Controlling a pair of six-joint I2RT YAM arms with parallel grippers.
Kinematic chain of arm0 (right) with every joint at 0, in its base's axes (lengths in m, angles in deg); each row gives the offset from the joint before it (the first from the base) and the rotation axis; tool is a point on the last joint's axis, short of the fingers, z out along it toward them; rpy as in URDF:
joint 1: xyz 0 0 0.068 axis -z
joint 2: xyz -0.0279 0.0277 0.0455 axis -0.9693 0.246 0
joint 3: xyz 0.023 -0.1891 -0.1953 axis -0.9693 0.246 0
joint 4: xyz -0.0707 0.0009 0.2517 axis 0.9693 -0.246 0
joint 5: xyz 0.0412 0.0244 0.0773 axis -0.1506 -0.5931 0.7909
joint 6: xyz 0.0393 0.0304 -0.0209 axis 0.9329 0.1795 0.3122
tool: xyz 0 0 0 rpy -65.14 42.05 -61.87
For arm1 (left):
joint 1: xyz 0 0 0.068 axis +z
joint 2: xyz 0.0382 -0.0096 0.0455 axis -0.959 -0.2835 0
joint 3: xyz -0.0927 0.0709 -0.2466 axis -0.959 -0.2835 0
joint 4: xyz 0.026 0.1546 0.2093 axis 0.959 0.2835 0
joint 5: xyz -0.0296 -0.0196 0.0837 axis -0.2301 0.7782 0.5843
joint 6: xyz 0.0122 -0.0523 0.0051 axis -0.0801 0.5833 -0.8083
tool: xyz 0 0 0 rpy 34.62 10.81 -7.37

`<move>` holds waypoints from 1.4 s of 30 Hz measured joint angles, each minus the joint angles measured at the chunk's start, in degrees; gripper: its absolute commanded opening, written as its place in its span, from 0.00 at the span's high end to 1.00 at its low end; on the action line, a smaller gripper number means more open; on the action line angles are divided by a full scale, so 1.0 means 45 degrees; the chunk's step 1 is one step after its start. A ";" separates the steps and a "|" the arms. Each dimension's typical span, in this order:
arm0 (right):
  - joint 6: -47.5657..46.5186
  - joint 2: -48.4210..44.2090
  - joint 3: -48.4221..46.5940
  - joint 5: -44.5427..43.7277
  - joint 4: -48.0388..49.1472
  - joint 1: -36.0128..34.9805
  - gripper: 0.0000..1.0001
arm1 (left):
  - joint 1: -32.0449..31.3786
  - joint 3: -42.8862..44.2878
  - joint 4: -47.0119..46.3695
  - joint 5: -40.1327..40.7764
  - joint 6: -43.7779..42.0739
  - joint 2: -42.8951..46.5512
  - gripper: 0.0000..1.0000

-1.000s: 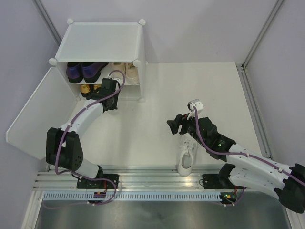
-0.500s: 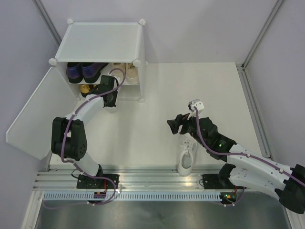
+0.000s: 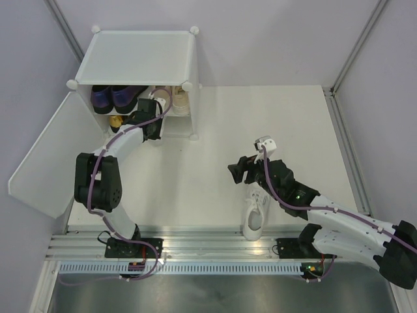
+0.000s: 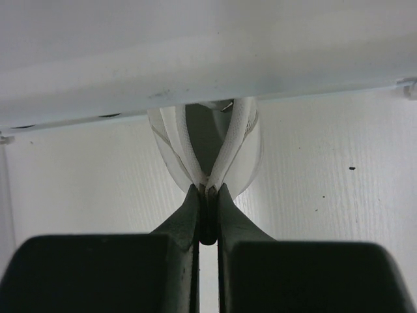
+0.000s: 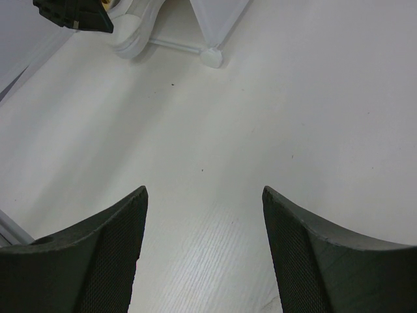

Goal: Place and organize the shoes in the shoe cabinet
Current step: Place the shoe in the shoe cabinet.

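The shoe cabinet (image 3: 140, 55) stands at the far left with its door (image 3: 52, 153) swung open. Purple loafers (image 3: 111, 98) and beige sneakers (image 3: 179, 98) sit on its upper shelf, and gold heels (image 3: 117, 121) sit below. My left gripper (image 3: 152, 124) reaches into the lower opening. In the left wrist view it (image 4: 207, 190) is shut on the heel rim of a white sneaker (image 4: 208, 147) under the shelf edge (image 4: 195, 65). The other white sneaker (image 3: 255, 215) lies on the table by my right arm. My right gripper (image 3: 240, 171) is open and empty above the table (image 5: 203, 195).
The right wrist view shows the held sneaker's sole (image 5: 133, 29) and a cabinet corner connector (image 5: 212, 57) at the top. Grey walls enclose the table on three sides. A metal rail (image 3: 208, 251) runs along the near edge.
My left arm has pushed forward, carrying the white sneaker further into the cabinet's lower opening. The right arm has barely moved.
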 measured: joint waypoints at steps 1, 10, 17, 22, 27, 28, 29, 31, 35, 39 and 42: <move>0.0000 0.0049 0.0000 -0.0005 0.0005 0.0000 0.25 | 0.0000 0.0078 -0.0010 -0.0073 -0.0019 -0.0112 0.98; -0.0044 0.0359 0.0000 -0.0087 -0.0005 0.0000 0.25 | 0.0058 0.0865 -0.0291 -0.0180 -0.0092 -0.0879 0.98; -0.0083 0.0525 0.0000 -0.0097 -0.0005 0.0000 0.25 | 0.0117 0.1112 -0.0520 -0.0175 -0.0185 -0.1273 0.98; -0.0083 0.0670 0.0000 -0.0097 -0.0005 0.0000 0.25 | 0.0131 0.1127 -0.0738 -0.0170 -0.0185 -0.1389 0.87; -0.0087 0.0753 0.0000 -0.0102 -0.0005 0.0000 0.25 | 0.0131 0.1127 -0.1156 -0.0097 -0.0155 -0.1394 0.49; -0.0087 0.0767 0.0000 -0.0102 -0.0005 0.0000 0.25 | 0.0131 0.1127 -0.1234 -0.0087 -0.0131 -0.1394 0.46; -0.0087 0.0787 0.0000 -0.0102 -0.0005 0.0000 0.25 | 0.0126 0.1127 -0.1253 -0.0039 -0.0097 -0.1394 0.44; -0.0087 0.0811 0.0000 -0.0117 -0.0005 0.0000 0.25 | 0.0121 0.1127 -0.1253 -0.0010 -0.0049 -0.1394 0.41; -0.0092 0.0831 0.0000 -0.0204 -0.0005 0.0000 0.25 | 0.0126 0.1127 -0.1273 0.0000 0.0078 -0.1394 0.40; -0.0092 0.0831 0.0000 -0.0277 -0.0005 0.0000 0.25 | 0.0126 0.1127 -0.1297 0.0000 0.0214 -0.1394 0.43; -0.0092 0.0835 0.0000 -0.0277 -0.0005 0.0000 0.25 | 0.0126 0.1044 -0.1413 0.0073 0.0272 -0.1355 0.45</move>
